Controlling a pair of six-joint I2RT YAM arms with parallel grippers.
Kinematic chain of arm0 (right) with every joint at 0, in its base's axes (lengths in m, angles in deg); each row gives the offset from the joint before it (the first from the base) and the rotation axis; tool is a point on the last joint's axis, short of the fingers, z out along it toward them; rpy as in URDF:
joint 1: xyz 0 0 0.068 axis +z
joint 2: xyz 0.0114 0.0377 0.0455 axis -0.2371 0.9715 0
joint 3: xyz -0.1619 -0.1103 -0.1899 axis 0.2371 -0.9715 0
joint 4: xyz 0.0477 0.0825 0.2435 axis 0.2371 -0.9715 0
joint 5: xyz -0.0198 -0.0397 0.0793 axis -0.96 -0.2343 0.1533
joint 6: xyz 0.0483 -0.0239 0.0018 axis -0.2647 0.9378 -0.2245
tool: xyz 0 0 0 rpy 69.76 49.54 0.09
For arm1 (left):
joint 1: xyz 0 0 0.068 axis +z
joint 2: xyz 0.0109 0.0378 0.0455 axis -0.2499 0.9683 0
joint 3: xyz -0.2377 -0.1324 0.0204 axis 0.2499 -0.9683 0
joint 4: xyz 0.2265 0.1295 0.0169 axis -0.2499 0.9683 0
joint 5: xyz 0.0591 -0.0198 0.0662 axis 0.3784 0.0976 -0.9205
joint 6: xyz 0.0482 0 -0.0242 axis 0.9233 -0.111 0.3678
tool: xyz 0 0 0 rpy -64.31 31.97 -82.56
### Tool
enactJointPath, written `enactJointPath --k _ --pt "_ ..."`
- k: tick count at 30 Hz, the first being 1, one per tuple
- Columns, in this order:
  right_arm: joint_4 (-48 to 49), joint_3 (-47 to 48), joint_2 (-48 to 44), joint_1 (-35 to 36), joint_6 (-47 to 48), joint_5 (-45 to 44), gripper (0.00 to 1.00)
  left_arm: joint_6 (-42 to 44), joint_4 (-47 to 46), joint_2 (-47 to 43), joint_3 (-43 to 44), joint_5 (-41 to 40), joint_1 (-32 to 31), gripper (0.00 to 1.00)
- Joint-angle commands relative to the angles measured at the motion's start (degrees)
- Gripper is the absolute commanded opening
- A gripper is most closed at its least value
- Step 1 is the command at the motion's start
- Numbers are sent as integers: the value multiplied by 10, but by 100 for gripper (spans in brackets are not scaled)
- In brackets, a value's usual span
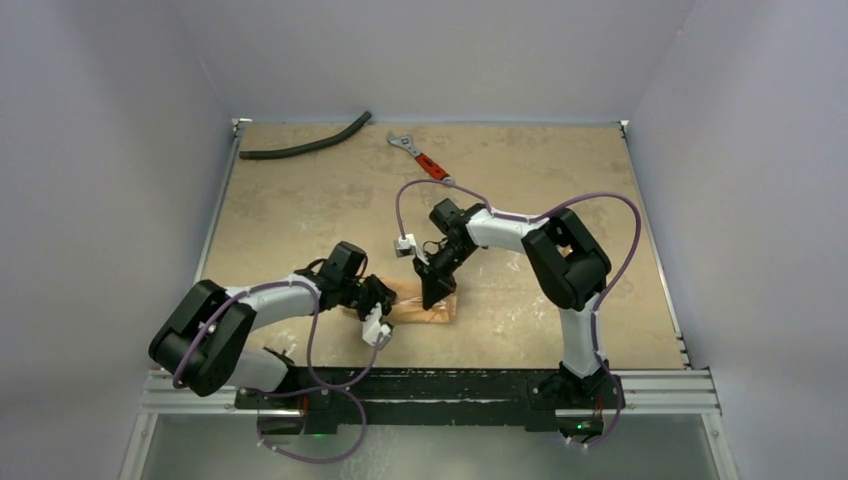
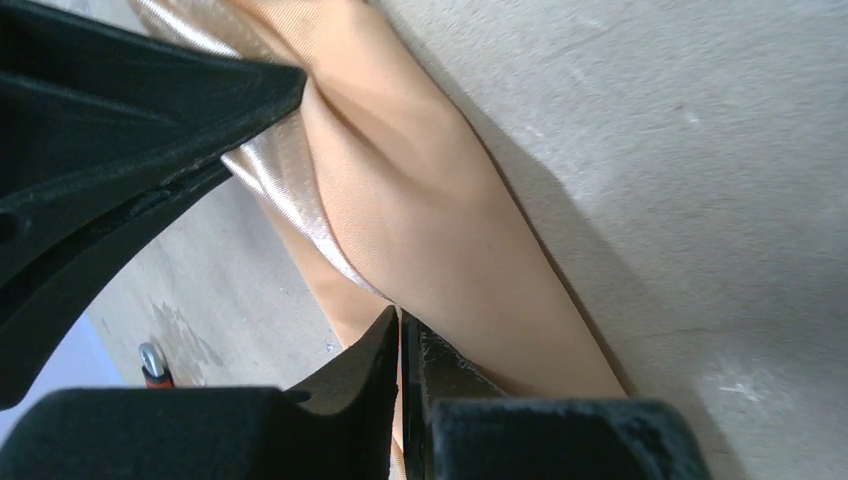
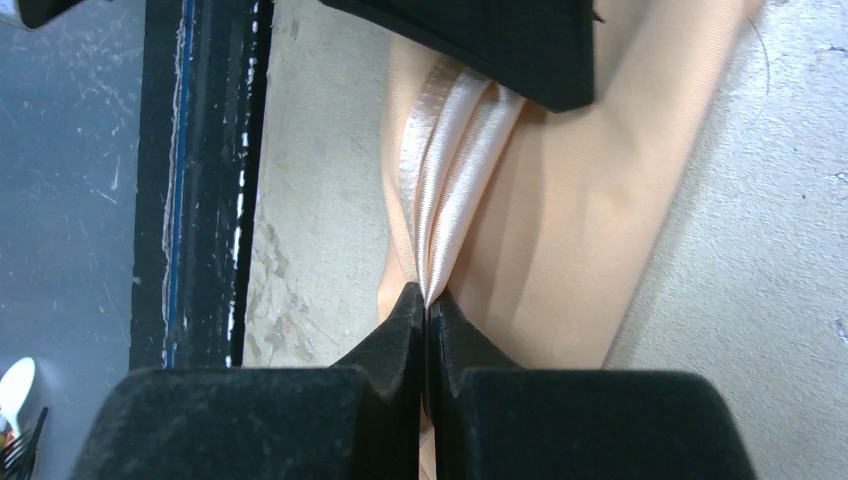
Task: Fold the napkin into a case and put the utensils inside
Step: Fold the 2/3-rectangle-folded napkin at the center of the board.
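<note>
The peach-orange napkin [image 1: 430, 310] lies as a narrow folded strip near the table's front edge, between my two grippers. My left gripper [image 1: 383, 303] is at its left end, and its jaws [image 2: 402, 322] are shut on a thin edge of the cloth [image 2: 420, 200]. My right gripper [image 1: 433, 290] comes down from behind, shut [image 3: 428, 298] on a pinch of shiny pleated folds [image 3: 450, 160]. The two grippers are close together; each shows as a black shape at the top of the other's wrist view. No utensils can be made out for certain.
A red-handled wrench [image 1: 420, 157] and a curved black hose [image 1: 305, 145] lie at the back of the table. The black front rail [image 3: 200, 180] runs just beside the napkin. A small white rounded piece [image 3: 15, 385] peeks in beyond the rail.
</note>
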Motion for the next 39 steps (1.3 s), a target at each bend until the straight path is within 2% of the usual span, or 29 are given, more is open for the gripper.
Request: enactJointPath --k 1,12,24,26,29,32,35,39 --pt "10 14 -3 -2 -24 -21 0 43 109 -13 -16 29 -4 5" --pt "-3 57 14 4 -7 11 0 39 94 -12 -21 35 -4 3" --pt "2 22 32 2 -30 -13 0 50 96 -12 -25 34 -4 2" --pt "1 24 40 2 -35 -16 0 16 46 -19 -27 37 -4 3" --pt "5 18 49 2 -40 -20 0 -123 -82 -40 -28 35 -4 6" --pt "10 13 51 2 -41 -20 0 -225 -127 -73 -14 19 -3 8" --pt "12 10 53 2 -42 -24 0 -272 -94 -111 9 19 -3 8" --pt "15 7 53 2 -44 -25 0 -280 -3 -141 37 49 -4 11"
